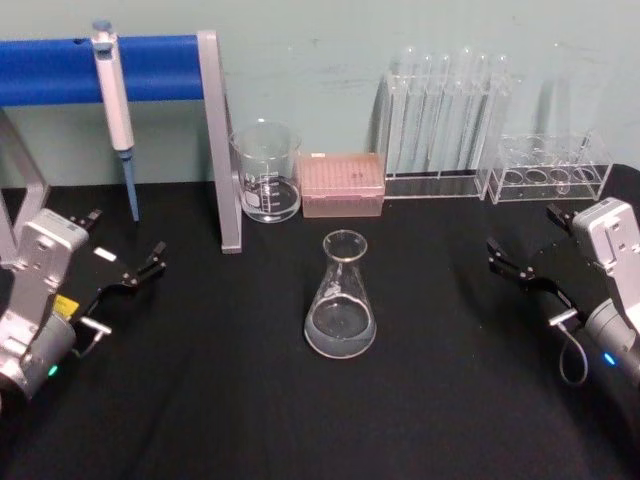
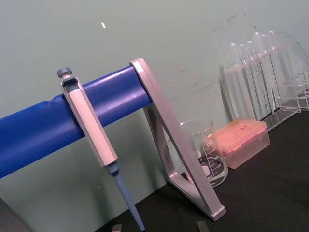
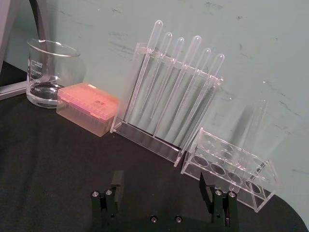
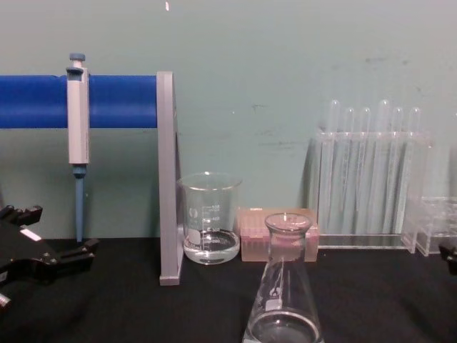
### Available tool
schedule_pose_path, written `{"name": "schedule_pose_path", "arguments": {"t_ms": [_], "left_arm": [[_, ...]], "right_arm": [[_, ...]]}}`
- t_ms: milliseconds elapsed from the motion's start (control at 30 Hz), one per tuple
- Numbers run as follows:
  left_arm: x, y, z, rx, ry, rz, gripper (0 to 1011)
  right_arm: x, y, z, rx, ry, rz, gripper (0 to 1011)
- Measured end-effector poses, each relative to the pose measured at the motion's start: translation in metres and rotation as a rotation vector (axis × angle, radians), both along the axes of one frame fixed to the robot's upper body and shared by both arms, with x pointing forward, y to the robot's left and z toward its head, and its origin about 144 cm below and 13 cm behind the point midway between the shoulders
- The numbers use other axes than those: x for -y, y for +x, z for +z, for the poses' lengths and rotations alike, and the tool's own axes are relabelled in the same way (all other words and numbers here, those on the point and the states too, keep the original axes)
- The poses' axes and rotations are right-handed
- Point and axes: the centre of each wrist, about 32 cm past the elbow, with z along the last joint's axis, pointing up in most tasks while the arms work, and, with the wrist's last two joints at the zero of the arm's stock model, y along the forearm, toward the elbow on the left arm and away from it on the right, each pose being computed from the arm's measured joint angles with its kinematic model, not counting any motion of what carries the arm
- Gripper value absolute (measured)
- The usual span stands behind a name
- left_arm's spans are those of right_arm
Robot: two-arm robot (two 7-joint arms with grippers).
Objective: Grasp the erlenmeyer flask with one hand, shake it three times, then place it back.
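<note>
Two empty: left claw (image 1: 128,234) spread wide, right claw (image 3: 161,186) likewise; erlenmeyer flask (image 1: 341,300) upright between, untouched.

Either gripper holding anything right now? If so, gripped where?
Nothing is held. The left gripper and right gripper are both open and empty, either side of the erlenmeyer flask, which stands untouched on the table.

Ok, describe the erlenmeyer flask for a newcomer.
On the black table, find the grey metal upright holding the blue bar. Right of it, nearer the robot, stands a clear glass conical flask. Unlike the straight-sided glass beaker behind, it tapers to a narrow neck.
</note>
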Motion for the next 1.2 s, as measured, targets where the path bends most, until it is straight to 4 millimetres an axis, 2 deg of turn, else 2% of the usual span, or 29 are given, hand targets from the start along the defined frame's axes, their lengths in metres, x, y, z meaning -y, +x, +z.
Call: {"name": "schedule_pose_path", "arguments": {"t_ms": [833,1200], "left_arm": [[0.0,0.0,0.0,0.0,0.0,0.0,1001],[0.0,0.0,0.0,0.0,0.0,0.0,1001]], "right_arm": [[0.001,0.0,0.001,-0.002,0.004,0.004,1000],[0.005,-0.006,0.012,-0.046,0.107,0.11,1000]]}}
